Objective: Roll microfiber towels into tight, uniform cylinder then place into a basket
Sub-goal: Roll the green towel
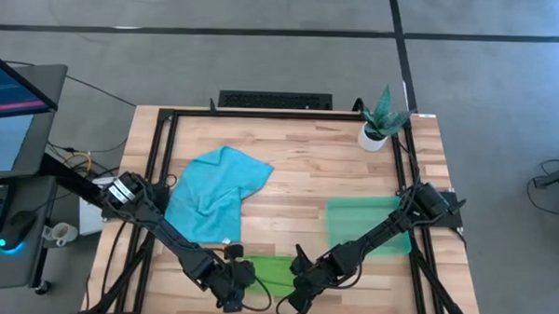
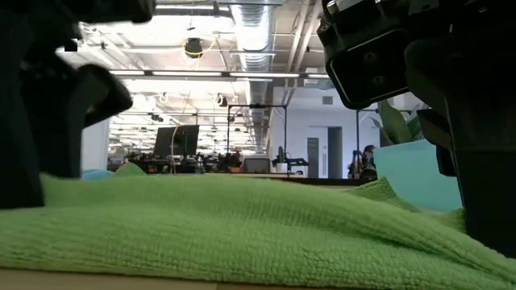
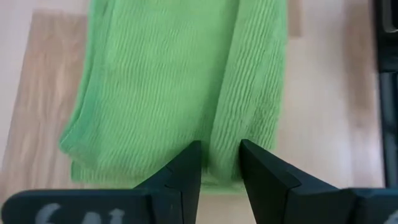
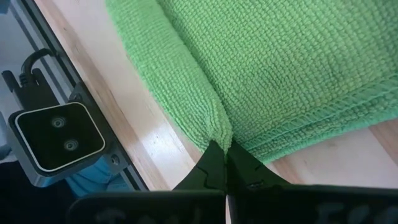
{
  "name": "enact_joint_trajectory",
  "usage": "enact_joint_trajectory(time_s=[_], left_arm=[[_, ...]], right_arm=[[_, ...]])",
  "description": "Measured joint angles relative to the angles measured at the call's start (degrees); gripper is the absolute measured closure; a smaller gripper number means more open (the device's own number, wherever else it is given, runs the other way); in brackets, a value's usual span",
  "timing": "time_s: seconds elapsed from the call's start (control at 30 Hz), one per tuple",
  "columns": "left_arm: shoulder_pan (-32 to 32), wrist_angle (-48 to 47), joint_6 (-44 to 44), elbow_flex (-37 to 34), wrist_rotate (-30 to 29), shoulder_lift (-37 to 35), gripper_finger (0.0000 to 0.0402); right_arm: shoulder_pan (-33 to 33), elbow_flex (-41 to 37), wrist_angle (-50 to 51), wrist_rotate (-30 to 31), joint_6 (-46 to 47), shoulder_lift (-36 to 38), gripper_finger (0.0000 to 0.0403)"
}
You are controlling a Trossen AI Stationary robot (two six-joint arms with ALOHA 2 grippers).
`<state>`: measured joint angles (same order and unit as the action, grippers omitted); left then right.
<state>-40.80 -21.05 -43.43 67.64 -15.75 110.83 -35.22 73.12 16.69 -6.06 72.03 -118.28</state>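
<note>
The lime green towel (image 1: 268, 268) lies folded flat at the table's near edge, between my two grippers. My right gripper (image 4: 225, 149) is shut on it at its right end. My left gripper (image 3: 221, 149) hovers open over the towel's left end, one finger on each side of a raised fold (image 3: 225, 93). I cannot tell whether those fingers touch it. The turquoise towel (image 1: 218, 190) lies crumpled at the table's middle left. The green basket (image 1: 370, 224) stands at the right, behind my right arm. My right gripper pinches the rolled-over near edge of the green towel at its right end (image 4: 219, 129) between its two fingertips. The fingers slant down from the right. The fold narrows to a point at the tips. The rest of the towel lies on the table.
A white plant pot (image 1: 376, 134) stands at the far right corner. A small camera block (image 4: 59, 143) sits on the black frame rail right beside the towel's near edge. Bare wood lies between the two towels.
</note>
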Motion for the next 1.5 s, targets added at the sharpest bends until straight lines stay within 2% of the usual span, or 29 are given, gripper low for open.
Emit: enact_joint_trajectory(time_s=[0.1, 0.33, 0.43, 0.53, 0.77, 1.0, 1.2, 1.37, 1.5], left_arm=[[-0.3, -1.6, -3.5, -0.1, -0.6, -0.3, 0.0299], [-2.1, -2.5, -3.9, -0.1, -3.6, -4.3, 0.0299], [-3.2, -1.2, -4.2, -0.1, -7.6, -5.7, 0.0299], [-4.5, 3.0, -0.9, -0.1, -10.3, -5.9, 0.0299], [-5.7, 12.6, 10.8, 0.0, -11.1, -4.1, 0.0299], [-4.1, 14.1, 11.2, 0.0, -7.6, 0.7, 0.0299], [-3.4, 10.5, 4.2, 0.0, -11.6, 0.9, 0.0299], [-3.4, 6.0, -5.7, -0.4, -11.6, 0.9, 0.0299], [-3.4, 5.1, -10.1, -1.4, -9.8, 0.9, 0.0299]], right_arm=[[0.0, 0.0, 0.0, 0.0, 0.0, 0.0, 0.0393], [0.0, -0.1, -0.4, 0.0, 0.0, 0.0, 0.0393], [0.0, -0.1, -0.4, 0.0, 0.0, 0.0, 0.0393], [0.0, -0.1, -0.5, 0.0, 0.0, 0.0, 0.0393], [0.0, -0.1, -0.6, 0.0, 0.0, 0.0, 0.0393], [0.0, 0.0, -0.8, 0.1, 0.0, 0.0, 0.0393], [0.0, 0.0, -0.9, 0.0, 0.0, 0.0, 0.0393], [0.0, 0.0, -0.9, 0.0, -0.5, 0.0, 0.0392], [0.0, -0.1, -1.4, 0.0, -1.4, 0.0, 0.0383]])
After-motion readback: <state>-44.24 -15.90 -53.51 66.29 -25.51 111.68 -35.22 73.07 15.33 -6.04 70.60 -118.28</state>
